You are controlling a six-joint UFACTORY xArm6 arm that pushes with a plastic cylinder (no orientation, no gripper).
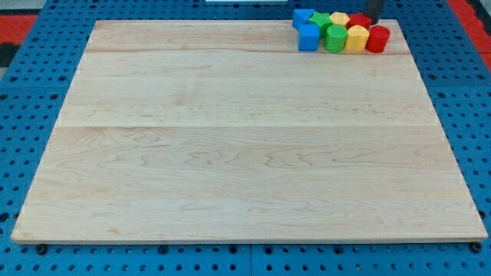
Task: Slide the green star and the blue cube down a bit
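All the blocks sit in one tight cluster at the top right of the wooden board point(230, 153). The blue cube point(308, 37) is at the cluster's lower left, with another blue block point(302, 16) just above it. The green star point(321, 21) lies in the upper row, touching both blue blocks. A green cylinder-like block point(335, 39) stands right of the blue cube. The dark rod comes in from the view's top edge. My tip point(373, 21) is at the cluster's upper right, just above the red blocks, away from the green star and blue cube.
Two yellow blocks point(339, 18) point(357, 37) and two red blocks point(359, 21) point(377, 38) fill the right part of the cluster. The cluster lies close to the board's top edge. A blue pegboard point(31, 92) surrounds the board.
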